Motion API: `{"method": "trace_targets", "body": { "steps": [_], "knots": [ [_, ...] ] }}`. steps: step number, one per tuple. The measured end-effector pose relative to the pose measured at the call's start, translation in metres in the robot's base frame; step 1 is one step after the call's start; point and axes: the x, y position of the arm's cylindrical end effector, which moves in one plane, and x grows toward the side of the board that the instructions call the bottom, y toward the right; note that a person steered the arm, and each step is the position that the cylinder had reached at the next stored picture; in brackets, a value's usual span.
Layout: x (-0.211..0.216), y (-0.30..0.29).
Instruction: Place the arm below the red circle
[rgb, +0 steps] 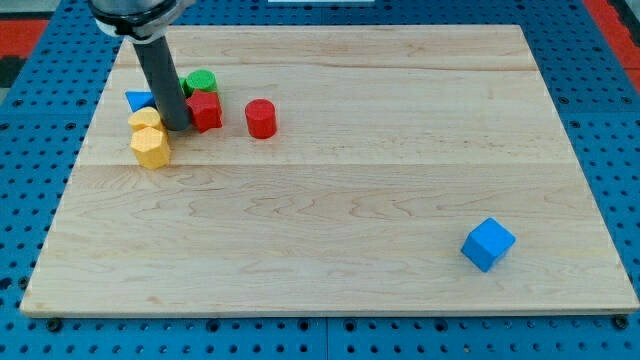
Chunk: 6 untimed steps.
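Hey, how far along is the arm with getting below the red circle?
Nothing looks done yet. My tip sits in the cluster at the view's upper left, between the yellow blocks and the red block, left of the red circle rather than below it. In hand: the tip is already fairly close to the circle. Left: move to the view's right and down, probably skirting the red block, to stop on the bare board beneath the circle.

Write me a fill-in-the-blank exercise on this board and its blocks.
1. The blue cube sits alone near the view's bottom ____ corner of the wooden board.
2. The red cylinder lies to the view's ____ of the red block.
3. My tip rests between the red block and two ____ blocks.
4. The green block lies toward the view's ____ from the red block.

Missing words: right; right; yellow; top
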Motion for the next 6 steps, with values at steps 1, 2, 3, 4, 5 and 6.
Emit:
{"method": "trace_targets", "body": {
  "steps": [1,2,3,4,5,6],
  "knots": [
    [-0.007,0.011],
    [-0.010,0.053],
    [-0.008,0.118],
    [0.006,0.153],
    [0.028,0.137],
    [0.081,0.147]
  ]
}}
